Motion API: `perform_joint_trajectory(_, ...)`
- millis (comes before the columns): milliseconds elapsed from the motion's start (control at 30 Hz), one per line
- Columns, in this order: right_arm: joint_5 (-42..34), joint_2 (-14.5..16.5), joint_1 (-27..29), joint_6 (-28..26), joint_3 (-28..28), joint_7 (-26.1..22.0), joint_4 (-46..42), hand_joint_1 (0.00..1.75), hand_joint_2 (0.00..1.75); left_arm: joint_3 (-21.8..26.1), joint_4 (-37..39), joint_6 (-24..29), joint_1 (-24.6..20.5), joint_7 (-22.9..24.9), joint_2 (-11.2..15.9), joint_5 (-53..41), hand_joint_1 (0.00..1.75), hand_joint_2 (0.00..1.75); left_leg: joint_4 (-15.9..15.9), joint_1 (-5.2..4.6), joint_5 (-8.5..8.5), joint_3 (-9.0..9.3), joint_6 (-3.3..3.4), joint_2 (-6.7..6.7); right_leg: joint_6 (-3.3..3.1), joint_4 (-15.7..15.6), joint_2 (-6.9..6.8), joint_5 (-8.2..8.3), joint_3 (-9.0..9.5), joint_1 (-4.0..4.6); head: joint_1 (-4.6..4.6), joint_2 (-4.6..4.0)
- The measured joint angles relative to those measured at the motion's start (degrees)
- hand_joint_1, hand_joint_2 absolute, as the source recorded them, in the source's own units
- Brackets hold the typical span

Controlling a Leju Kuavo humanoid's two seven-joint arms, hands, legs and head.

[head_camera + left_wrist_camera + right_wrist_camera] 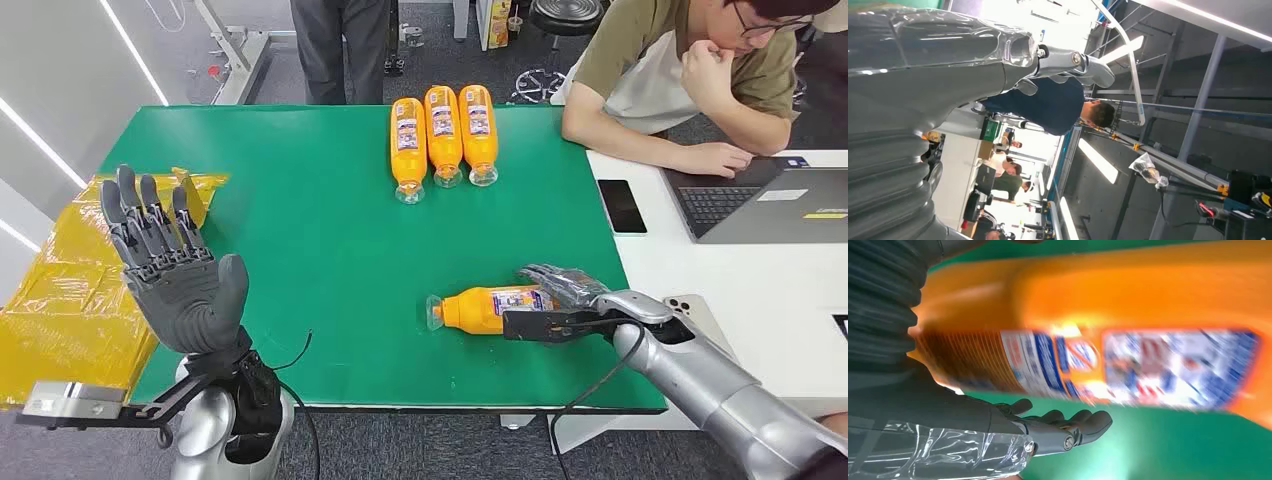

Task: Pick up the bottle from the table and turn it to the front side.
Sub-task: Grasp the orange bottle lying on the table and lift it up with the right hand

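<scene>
An orange bottle (485,308) lies on its side on the green table (300,230), near the front right, cap pointing left. My right hand (560,300) reaches around its base end, fingers over the far side and thumb along the near side. In the right wrist view the blurred bottle (1128,315) shows its label, and the fingers (1068,427) lie beside it with a strip of green between them and the bottle. My left hand (170,265) is raised over the table's left front corner, fingers spread and holding nothing; the left wrist view shows it (923,75) too.
Three more orange bottles (443,135) lie side by side at the table's far edge. A yellow plastic bag (60,290) lies on the left part of the table. On the white desk (650,270) at right are a phone (621,205) and a laptop (770,200), with a person (690,70) seated there.
</scene>
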Motion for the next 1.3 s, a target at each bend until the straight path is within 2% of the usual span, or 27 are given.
perform_joint_trajectory(67, 0.1, 0.0, 0.1, -0.7, 0.3, 0.2, 0.5, 0.0, 1.75, 0.0, 0.0, 0.1, 0.0, 0.0, 0.0, 0.0, 0.0, 1.75, 0.0, 0.0, 0.0, 0.01, 0.0, 0.0, 0.0, 0.0, 0.0, 0.0, 0.0, 0.0, 0.0, 0.0)
perform_joint_trajectory(200, 0.7, 0.0, 0.1, -2.5, 1.2, 0.7, 2.3, 1.75, 1.75, -0.5, 0.2, 0.3, 0.2, 0.0, 0.1, 0.3, 0.0, 1.75, 0.0, 0.0, 0.0, 0.03, 0.0, 0.01, 0.0, 0.0, 0.0, -0.01, 0.02, 0.01, 0.0, 0.0)
perform_joint_trajectory(400, 2.0, 0.0, 0.1, -3.2, 1.6, 0.3, 3.2, 1.75, 1.75, -1.1, 0.4, 0.9, 0.2, 0.0, 0.2, 0.9, 0.0, 1.75, 0.0, 0.01, 0.01, 0.08, 0.02, 0.01, 0.01, 0.0, 0.0, 0.0, 0.11, 0.01, 0.0, 0.0)
perform_joint_trajectory(633, 4.0, 1.6, 0.8, -9.4, 0.8, -0.1, 4.5, 1.75, 1.75, -1.5, 0.4, 1.8, 0.3, 0.0, 0.2, 1.2, 0.0, 1.75, 0.0, 0.01, 0.02, 0.12, 0.04, 0.04, 0.02, 0.0, 0.04, 0.02, 0.13, 0.01, 0.01, -0.01)
perform_joint_trajectory(767, 5.8, 4.1, 3.2, -18.0, -1.5, -1.8, 5.2, 1.75, 1.75, -1.5, 0.4, 2.4, 0.5, 0.0, 0.3, 0.8, 0.0, 1.75, 0.0, 0.02, 0.02, 0.09, 0.03, 0.02, 0.02, 0.0, 0.02, 0.02, 0.11, 0.02, 0.01, 0.0)
perform_joint_trajectory(867, 6.3, 7.5, 5.3, -27.4, -4.6, -4.0, 5.5, 1.75, 1.75, -1.5, 0.4, 3.2, 0.6, 0.0, 0.3, 0.4, 0.0, 1.75, -0.1, 0.03, 0.02, 0.09, 0.03, 0.03, 0.01, 0.0, 0.05, 0.02, 0.08, 0.03, 0.0, 0.0)
perform_joint_trajectory(967, 5.2, 11.3, 7.5, -40.5, -8.7, -8.4, 5.0, 1.75, 1.75, -1.5, 0.4, 4.0, 0.8, 0.2, 0.3, 0.2, 0.0, 1.75, -0.1, 0.04, 0.02, 0.08, 0.02, 0.01, -0.02, 0.0, 0.03, -0.01, 0.05, 0.04, 0.0, 0.0)
perform_joint_trajectory(1067, 2.7, 14.6, 9.4, -51.4, -12.1, -15.1, 3.5, 1.75, 1.75, -1.8, 1.0, 4.4, 0.7, 1.6, 0.3, -0.2, 0.0, 1.75, -0.1, 0.04, 0.02, 0.07, 0.02, 0.0, -0.03, 0.0, 0.02, -0.06, 0.03, 0.04, 0.01, 0.0)
perform_joint_trajectory(1133, 1.8, 16.7, 10.7, -54.7, -14.4, -19.9, 2.2, 1.75, 1.75, -2.1, 2.0, 4.7, 0.5, 2.2, 0.3, -0.4, 0.0, 1.75, -0.1, 0.04, 0.02, 0.07, 0.02, 0.03, -0.04, 0.0, 0.04, -0.07, 0.03, 0.04, 0.01, 0.0)
perform_joint_trajectory(1300, 2.5, 23.0, 15.2, -55.3, -22.5, -31.9, -1.9, 1.73, 1.75, -3.0, 3.7, 4.3, 0.2, 1.7, 0.2, 0.7, 0.0, 1.75, -0.1, 0.03, 0.02, 0.06, 0.02, 0.06, -0.04, 0.0, 0.05, -0.07, 0.02, 0.03, 0.0, -0.01)
